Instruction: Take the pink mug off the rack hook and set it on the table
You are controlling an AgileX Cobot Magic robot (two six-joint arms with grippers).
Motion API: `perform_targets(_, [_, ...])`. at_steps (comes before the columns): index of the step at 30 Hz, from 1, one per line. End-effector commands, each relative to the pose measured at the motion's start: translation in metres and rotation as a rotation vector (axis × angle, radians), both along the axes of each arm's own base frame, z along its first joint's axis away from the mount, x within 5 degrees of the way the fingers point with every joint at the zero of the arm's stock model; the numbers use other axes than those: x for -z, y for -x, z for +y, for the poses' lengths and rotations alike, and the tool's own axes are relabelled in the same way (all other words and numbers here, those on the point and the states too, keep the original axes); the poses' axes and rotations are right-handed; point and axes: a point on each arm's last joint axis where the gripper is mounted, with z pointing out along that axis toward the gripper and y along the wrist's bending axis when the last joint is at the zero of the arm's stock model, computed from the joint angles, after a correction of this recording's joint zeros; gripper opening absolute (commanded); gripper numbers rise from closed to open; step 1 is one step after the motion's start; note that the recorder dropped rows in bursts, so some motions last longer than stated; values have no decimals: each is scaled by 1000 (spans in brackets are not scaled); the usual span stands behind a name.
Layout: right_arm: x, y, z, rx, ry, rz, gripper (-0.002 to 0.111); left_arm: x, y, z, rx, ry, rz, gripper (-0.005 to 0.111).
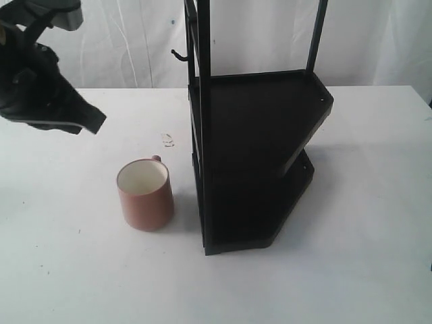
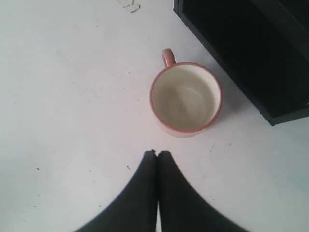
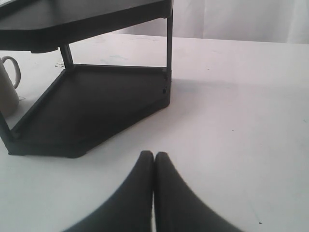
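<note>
The pink mug (image 1: 145, 194) stands upright on the white table (image 1: 61, 270), just left of the black rack (image 1: 256, 155), its handle turned away from the camera. From above in the left wrist view, the mug (image 2: 186, 97) shows its cream inside. The rack hook (image 1: 179, 56) juts bare from the rack's upright, high above the mug. My left gripper (image 1: 94, 121) hangs in the air up and left of the mug, shut and empty; its tips (image 2: 157, 153) sit apart from the mug. My right gripper (image 3: 154, 154) is shut and empty over the table near the rack's lower tray (image 3: 96, 111).
A small scuff or scrap (image 1: 167, 140) lies on the table behind the mug. White curtains hang behind the table. The rack's two trays hold nothing. A mug edge (image 3: 8, 84) shows past the rack in the right wrist view.
</note>
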Motion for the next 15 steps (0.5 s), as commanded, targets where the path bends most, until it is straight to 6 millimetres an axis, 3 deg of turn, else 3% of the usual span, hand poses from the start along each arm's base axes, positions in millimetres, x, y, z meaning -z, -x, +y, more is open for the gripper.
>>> perform_targets(1, [1, 0, 0, 5, -2, -3, 0, 6, 31, 12, -29, 62, -42, 0])
perform_targets(7, [1, 0, 0, 5, -2, -3, 0, 28, 86, 32, -27, 122, -101, 0])
perform_targets(15, [1, 0, 0, 5, -2, -3, 0, 47, 136, 52, -58, 160, -114, 0])
